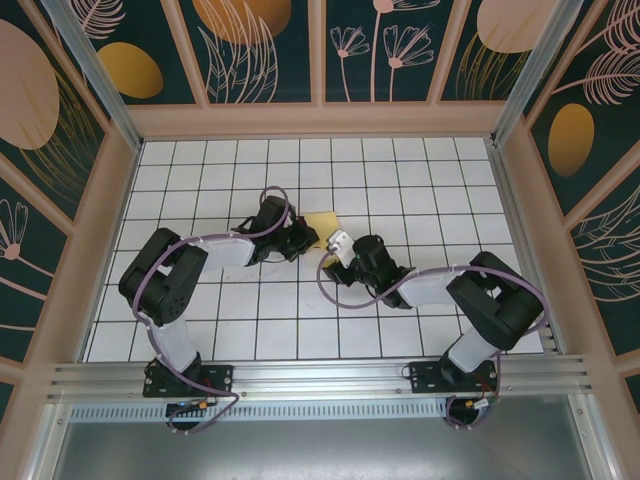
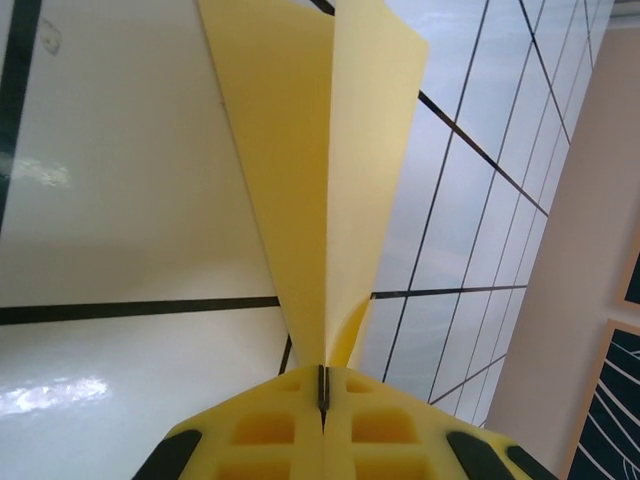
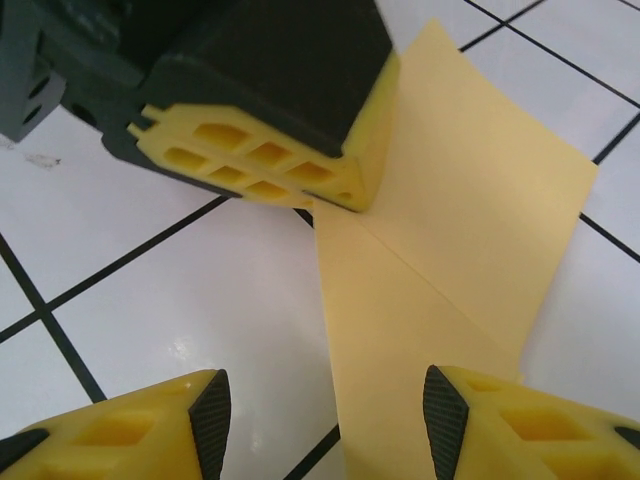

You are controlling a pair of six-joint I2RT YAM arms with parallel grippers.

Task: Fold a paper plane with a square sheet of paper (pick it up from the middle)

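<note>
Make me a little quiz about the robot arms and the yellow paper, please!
1. True or false: the left gripper is pinched shut on the yellow paper sheet.
2. Pick one. The right gripper has its jaws: A) shut tight, B) open with the paper's edge between them, C) closed on a pencil.
3. Fill the gap: the table has white tiles with ___ lines between them.

Key: 1 true; 2 B; 3 black.
</note>
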